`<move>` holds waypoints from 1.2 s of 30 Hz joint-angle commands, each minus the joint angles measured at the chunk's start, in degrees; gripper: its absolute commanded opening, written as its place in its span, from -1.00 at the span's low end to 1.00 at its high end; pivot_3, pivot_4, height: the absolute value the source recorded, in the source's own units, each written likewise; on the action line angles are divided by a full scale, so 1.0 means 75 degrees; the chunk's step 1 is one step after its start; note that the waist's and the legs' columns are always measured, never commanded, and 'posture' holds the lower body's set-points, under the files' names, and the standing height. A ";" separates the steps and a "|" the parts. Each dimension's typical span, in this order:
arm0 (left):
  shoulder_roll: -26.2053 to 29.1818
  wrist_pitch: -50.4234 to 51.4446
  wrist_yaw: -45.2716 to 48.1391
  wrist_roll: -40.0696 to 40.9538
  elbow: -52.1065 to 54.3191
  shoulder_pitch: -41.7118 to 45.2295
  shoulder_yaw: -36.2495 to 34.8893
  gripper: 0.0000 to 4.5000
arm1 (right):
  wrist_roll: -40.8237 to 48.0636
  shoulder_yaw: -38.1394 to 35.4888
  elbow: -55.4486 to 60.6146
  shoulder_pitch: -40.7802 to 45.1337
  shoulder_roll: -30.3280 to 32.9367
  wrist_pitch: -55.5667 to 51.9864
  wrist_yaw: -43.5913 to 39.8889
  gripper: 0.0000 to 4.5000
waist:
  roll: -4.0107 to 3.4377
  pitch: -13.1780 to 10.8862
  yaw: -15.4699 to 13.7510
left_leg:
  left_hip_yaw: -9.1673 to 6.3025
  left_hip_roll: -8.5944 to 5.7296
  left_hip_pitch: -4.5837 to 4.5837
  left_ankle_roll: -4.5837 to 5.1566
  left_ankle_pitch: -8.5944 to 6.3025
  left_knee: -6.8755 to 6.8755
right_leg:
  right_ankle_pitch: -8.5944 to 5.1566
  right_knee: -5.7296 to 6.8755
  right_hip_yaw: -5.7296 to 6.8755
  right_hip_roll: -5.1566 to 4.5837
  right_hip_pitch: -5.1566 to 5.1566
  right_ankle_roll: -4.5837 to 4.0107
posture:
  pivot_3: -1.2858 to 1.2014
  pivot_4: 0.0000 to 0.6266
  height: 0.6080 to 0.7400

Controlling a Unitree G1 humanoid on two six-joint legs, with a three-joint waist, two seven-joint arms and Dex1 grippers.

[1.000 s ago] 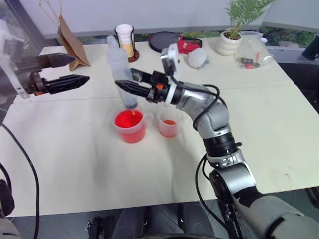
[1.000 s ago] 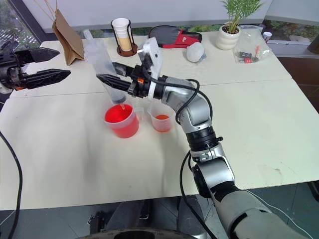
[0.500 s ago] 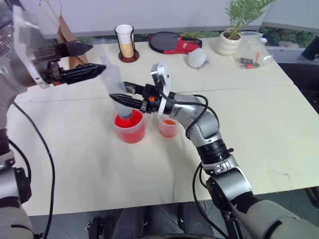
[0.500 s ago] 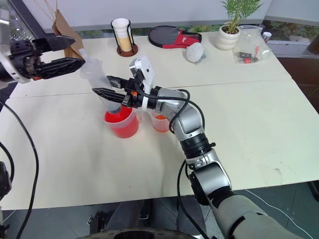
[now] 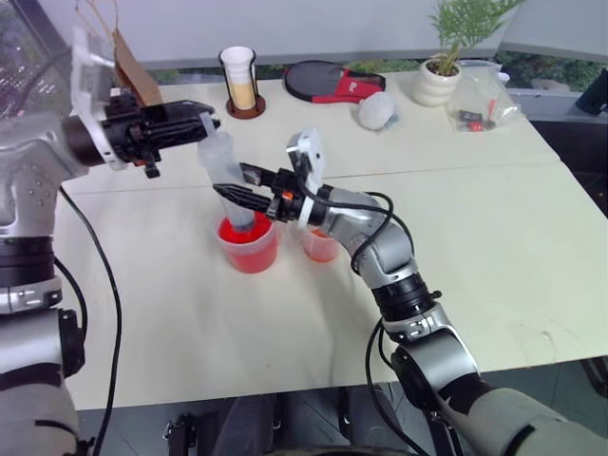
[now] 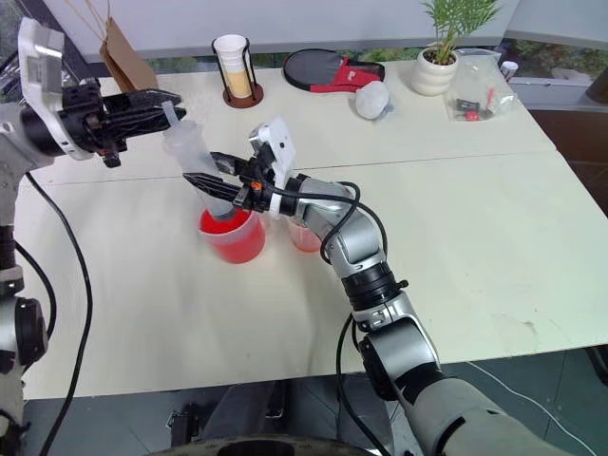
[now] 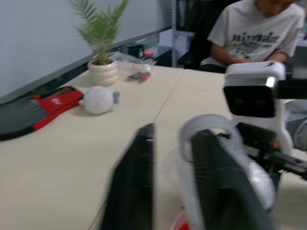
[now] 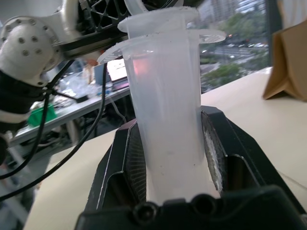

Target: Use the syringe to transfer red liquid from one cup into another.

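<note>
I see one syringe [image 5: 225,169], standing tilted with its lower end down in the big cup [image 5: 249,243]. My right claw [image 5: 235,190] is clamped on the barrel from the side, one black finger on each side of it. My left claw [image 5: 204,121] sits at the top of the syringe, fingers pinched narrow at the plunger end [image 6: 171,115]; can't tell if they actually grip it. Two cups: the big one, directly below the right claw, full of vivid red liquid [image 6: 228,224], and a smaller cup [image 5: 321,244] just beside it, under the right wrist, with a little orange-red in it. Behind the claws on the table [image 5: 456,247]: one cup holder [image 5: 238,82], one paper bag [image 5: 133,68], one potted plant [image 5: 440,68].
</note>
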State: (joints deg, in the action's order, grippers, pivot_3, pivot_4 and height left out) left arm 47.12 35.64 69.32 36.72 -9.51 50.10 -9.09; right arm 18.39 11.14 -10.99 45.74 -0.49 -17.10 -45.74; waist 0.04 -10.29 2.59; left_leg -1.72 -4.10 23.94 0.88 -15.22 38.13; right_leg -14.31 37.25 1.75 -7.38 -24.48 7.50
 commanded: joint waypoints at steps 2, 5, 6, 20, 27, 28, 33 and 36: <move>-0.0006 -0.0026 -0.0237 0.0009 0.0084 0.0487 -0.0174 -0.73 | -0.0090 0.0344 0.0090 -0.0036 -0.0260 0.0324 -0.0165 -0.42 | 0.0000 0.0000 0.0005 | 0.0000 0.0001 0.0000 0.0000 0.0000 -0.0002 | 0.0000 0.0000 0.0000 0.0000 -0.0002 0.0000 | 0.03 -0.52 1.00; -0.0054 -0.0087 -0.0252 0.0019 -0.0075 0.0812 -0.0226 -0.73 | -0.0204 0.0465 0.0002 -0.0154 -0.0300 0.0455 -0.0159 -0.42 | 0.0000 0.0000 -0.0001 | 0.0000 0.0001 0.0000 0.0000 0.0000 -0.0001 | 0.0000 0.0000 0.0000 0.0001 -0.0002 0.0000 | 0.03 -0.52 1.00; -0.0066 -0.0098 -0.0247 0.0030 -0.0144 0.0936 -0.0239 -0.73 | -0.0241 0.0513 -0.0019 -0.0194 -0.0309 0.0497 -0.0162 -0.42 | 0.0000 0.0000 -0.0004 | 0.0000 0.0000 0.0000 0.0000 0.0000 -0.0001 | 0.0000 0.0000 0.0000 0.0001 -0.0002 0.0000 | 0.03 -0.52 1.00; -0.0154 0.0164 -0.0225 0.0314 -0.0636 0.1691 -0.0515 -0.73 | -0.0350 0.0825 0.0103 -0.0472 -0.0286 0.0577 -0.0195 -0.42 | 0.0000 0.0000 0.0005 | 0.0000 0.0000 0.0000 -0.0001 0.0001 0.0000 | 0.0000 0.0001 0.0000 0.0001 0.0000 0.0000 | 0.03 -0.52 1.00; -0.0086 0.0178 -0.0155 0.0302 -0.0836 0.1696 -0.0546 -0.49 | -0.0321 0.0721 0.0126 -0.0403 -0.0291 0.0564 -0.0129 -0.42 | 0.0000 0.0000 0.0005 | 0.0000 0.0000 0.0000 -0.0001 0.0001 0.0001 | 0.0000 0.0001 0.0000 0.0001 0.0000 0.0000 | 0.03 -0.52 1.00; -0.0060 0.0140 -0.0144 0.0240 -0.0850 0.1633 -0.0514 -0.32 | -0.0270 0.0654 0.0156 -0.0346 -0.0307 0.0519 -0.0089 -0.42 | 0.0000 0.0000 0.0007 | 0.0000 0.0000 0.0000 -0.0001 0.0001 0.0000 | 0.0000 0.0001 0.0000 0.0001 -0.0001 0.0000 | 0.03 -0.52 1.00; 0.0304 0.0161 -0.0025 0.0033 -0.0652 0.1000 -0.0470 0.77 | 0.0161 0.0174 0.0551 0.0188 -0.0429 0.0024 0.0178 -0.42 | 0.0000 0.0000 0.0038 | 0.0000 0.0001 0.0000 -0.0001 0.0001 -0.0001 | 0.0000 0.0002 0.0000 0.0002 -0.0003 0.0000 | 0.03 -0.52 1.00; 0.0981 0.0503 0.0437 0.0123 -0.0237 -0.0018 -0.0636 0.77 | 0.0642 -0.0303 0.1101 0.0524 -0.0322 -0.0631 0.0419 -0.42 | 0.0000 0.0000 0.0131 | -0.0002 0.0005 0.0000 -0.0002 0.0002 -0.0011 | 0.0000 0.0004 -0.0002 0.0004 -0.0007 0.0000 | 0.03 -0.52 1.00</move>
State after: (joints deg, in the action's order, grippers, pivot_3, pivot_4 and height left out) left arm 52.06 38.24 70.44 37.15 -13.61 52.85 -12.69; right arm 19.74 11.60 -8.71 46.27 -2.24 -20.64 -43.63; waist 0.04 -10.29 3.57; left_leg -1.76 -4.07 23.94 0.86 -15.21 38.04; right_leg -14.31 37.28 1.73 -7.36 -24.54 7.50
